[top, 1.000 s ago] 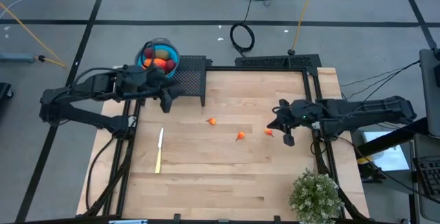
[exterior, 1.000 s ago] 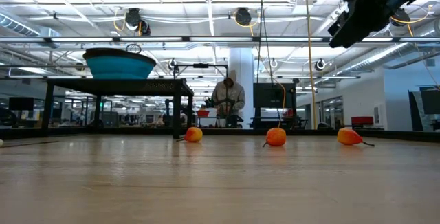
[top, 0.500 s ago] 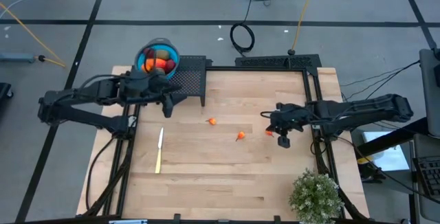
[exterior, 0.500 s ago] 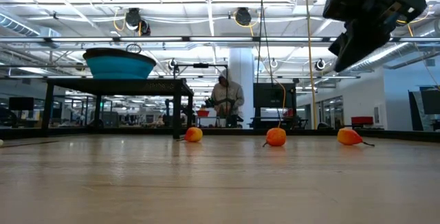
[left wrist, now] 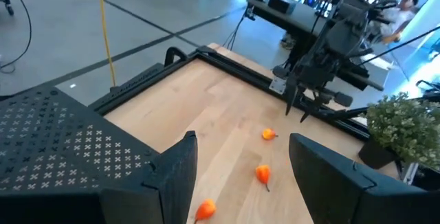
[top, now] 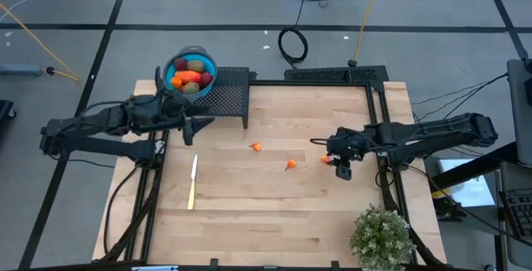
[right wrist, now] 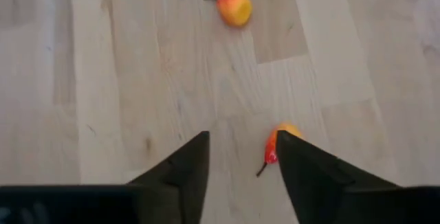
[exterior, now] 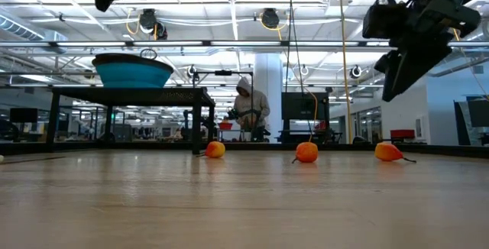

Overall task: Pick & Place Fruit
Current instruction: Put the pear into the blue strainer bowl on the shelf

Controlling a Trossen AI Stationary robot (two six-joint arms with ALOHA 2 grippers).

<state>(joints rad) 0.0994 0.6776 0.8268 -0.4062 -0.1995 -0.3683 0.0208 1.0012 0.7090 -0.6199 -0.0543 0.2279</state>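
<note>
The right gripper (top: 342, 168) hangs over the table's 3 o'clock side, fingers (right wrist: 182, 172) parted by a narrow gap and holding nothing. One small orange fruit (right wrist: 278, 141) lies just beside a fingertip, half hidden behind it; whether they touch is unclear. The left gripper (top: 193, 130) hovers at the 10 o'clock edge, fingers (left wrist: 175, 176) spread fairly wide and empty.

Two more small orange fruits (top: 290, 165) (top: 256, 147) lie loose on the pale wood-plank table (top: 274, 213) near its centre, well apart. The rest of the fruit (top: 189, 76), red, orange and green rounded pieces, is heaped in the round blue bowl (top: 209, 63) off the 11 o'clock corner, on top of a black perforated stand (top: 229, 96). A slim pale knife (top: 193, 181) lies toward 8 o'clock. A leafy plant (top: 381, 236) is cut off at 5 o'clock.
</note>
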